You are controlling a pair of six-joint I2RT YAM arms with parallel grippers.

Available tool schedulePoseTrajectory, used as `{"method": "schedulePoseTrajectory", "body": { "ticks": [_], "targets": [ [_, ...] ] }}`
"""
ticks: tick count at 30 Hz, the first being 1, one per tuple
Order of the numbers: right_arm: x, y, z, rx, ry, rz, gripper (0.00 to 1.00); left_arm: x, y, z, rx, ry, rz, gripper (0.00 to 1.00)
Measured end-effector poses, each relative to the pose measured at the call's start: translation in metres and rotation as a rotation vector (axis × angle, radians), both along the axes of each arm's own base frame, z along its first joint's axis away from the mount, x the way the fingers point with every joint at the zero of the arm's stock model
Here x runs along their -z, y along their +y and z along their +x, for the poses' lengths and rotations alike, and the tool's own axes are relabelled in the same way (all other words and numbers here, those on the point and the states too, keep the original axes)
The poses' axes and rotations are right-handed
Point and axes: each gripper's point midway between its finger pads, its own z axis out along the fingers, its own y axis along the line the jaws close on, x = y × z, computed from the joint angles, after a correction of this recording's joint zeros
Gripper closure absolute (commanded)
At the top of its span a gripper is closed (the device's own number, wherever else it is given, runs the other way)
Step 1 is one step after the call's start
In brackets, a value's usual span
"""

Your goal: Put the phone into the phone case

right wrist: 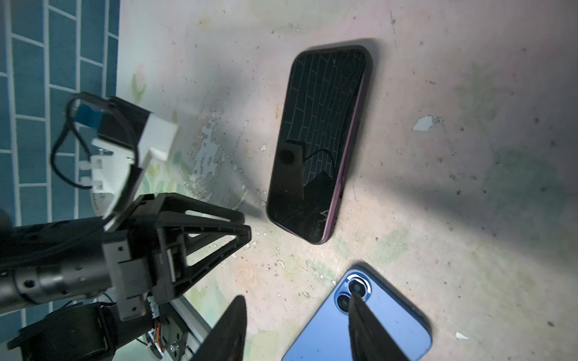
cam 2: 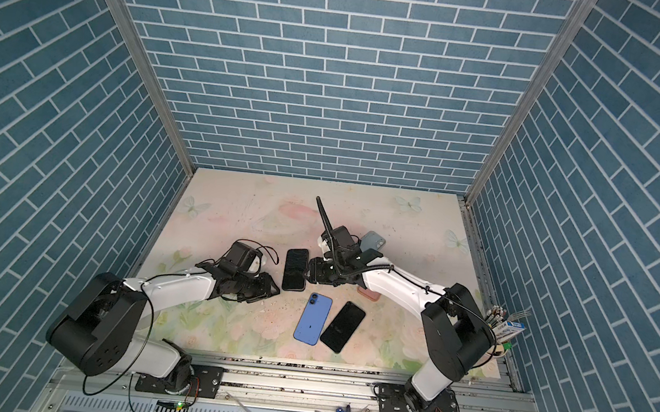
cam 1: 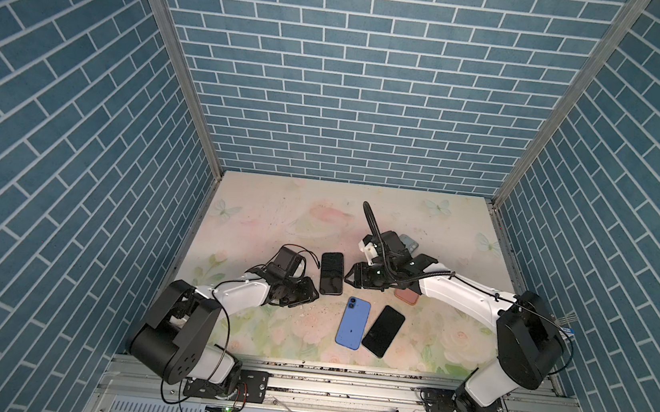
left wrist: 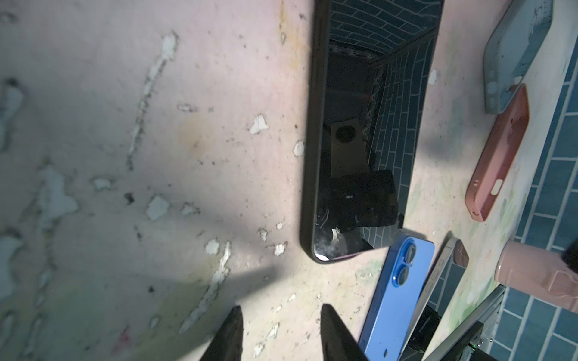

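the dark phone is laid flat, screen up, near the middle of the tabletop, between the two pincers. the left pincer is held partly parted and empty near one corner of the phone. the right pincer is likewise parted, with nothing gripped. a pink phone case is partly hidden under the right arm. the tabletop is covered with a pale floral print, scuffed and flaked. three sides are enclosed by blue brick-pattern walls.
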Motion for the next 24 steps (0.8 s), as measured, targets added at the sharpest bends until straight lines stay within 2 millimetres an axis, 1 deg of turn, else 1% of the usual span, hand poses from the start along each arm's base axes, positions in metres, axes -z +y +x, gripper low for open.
{"method": "schedulePoseTrajectory", "body": {
  "ticks": [3, 6, 8, 12, 14, 16, 19, 24],
  "targets": [
    [-0.007, -0.001, -0.001, -0.017, -0.022, 0.000, 0.44, -0.002, -0.003, 0.010, 0.000, 0.003, 0.012, 0.58],
    [-0.007, -0.004, 0.003, -0.007, -0.042, -0.018, 0.47, -0.008, -0.008, 0.020, 0.006, -0.002, 0.016, 0.58],
    [-0.007, -0.005, 0.005, -0.002, -0.053, -0.022, 0.48, -0.010, -0.009, 0.022, 0.012, -0.003, 0.018, 0.58],
    [-0.008, -0.002, 0.009, 0.005, -0.067, -0.012, 0.48, -0.007, -0.007, 0.019, 0.029, 0.022, 0.043, 0.58],
    [-0.005, -0.002, 0.011, 0.010, -0.070, -0.018, 0.48, -0.004, -0.006, 0.018, 0.037, 0.041, 0.061, 0.58],
    [0.003, -0.005, 0.012, 0.019, -0.062, -0.044, 0.48, -0.002, -0.004, 0.016, 0.043, 0.060, 0.079, 0.58],
    [0.010, -0.009, 0.011, 0.024, -0.047, -0.073, 0.48, 0.002, -0.003, 0.015, 0.055, 0.092, 0.100, 0.58],
    [0.013, -0.011, 0.007, 0.012, -0.035, -0.089, 0.50, 0.004, -0.004, 0.013, 0.066, 0.139, 0.111, 0.58]
  ]
}}
